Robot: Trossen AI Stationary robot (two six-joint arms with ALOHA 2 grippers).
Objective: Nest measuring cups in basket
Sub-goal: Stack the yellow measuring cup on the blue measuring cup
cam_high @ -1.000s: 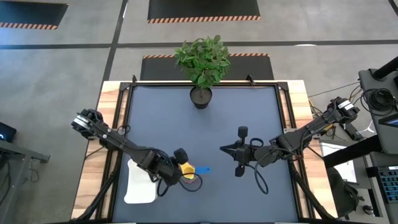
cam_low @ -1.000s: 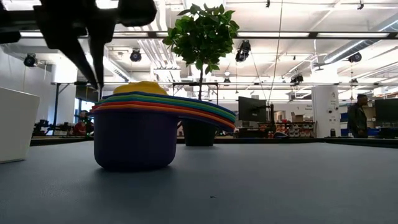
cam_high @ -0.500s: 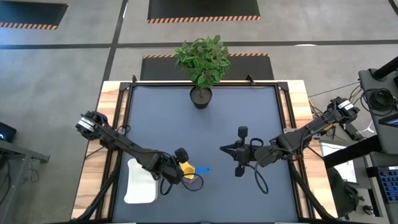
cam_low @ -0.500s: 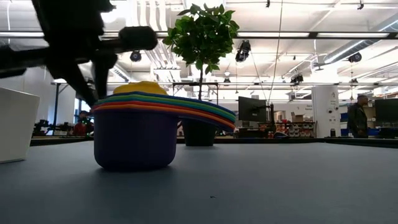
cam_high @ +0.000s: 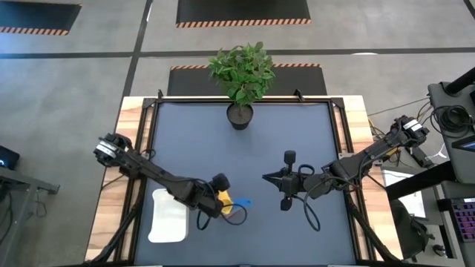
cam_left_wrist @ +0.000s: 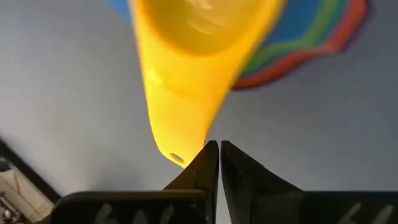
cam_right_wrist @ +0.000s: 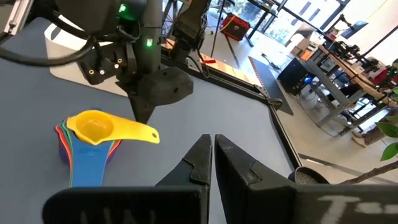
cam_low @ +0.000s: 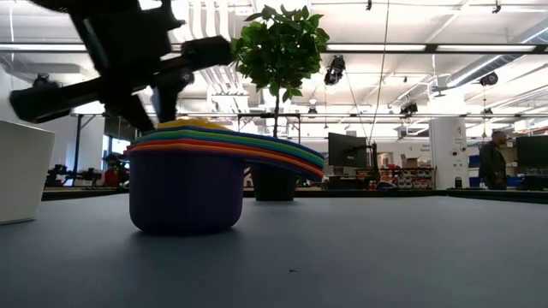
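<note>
The measuring cups stand nested in one stack on the dark mat, purple at the bottom and the yellow cup on top. The other cups' handles fan toward the table's right, and the yellow handle sticks out another way. My left gripper is shut and points down over the stack at the yellow handle's free end. The white basket lies left of the stack, near the left arm. My right gripper is shut and waits right of the stack, touching nothing. My left gripper comes from above, pointing down, with its shut fingertips against the side edge of the yellow cup's handle near its free end. The cup's bowl sits in the stack, and the handle juts out level. Nothing is pinched between the fingers.
A black pot with a green plant stands at the table's far edge, middle. The mat between the stack and the plant is bare. Wooden table edges and black rails run along both sides. A person stands far off in the room behind.
My left gripper has moved a little toward the table's right, over the stack, and its arm has tipped. The yellow cup's bowl now sits lower in the stack than a second ago. The rest of the stack has stayed in place.
</note>
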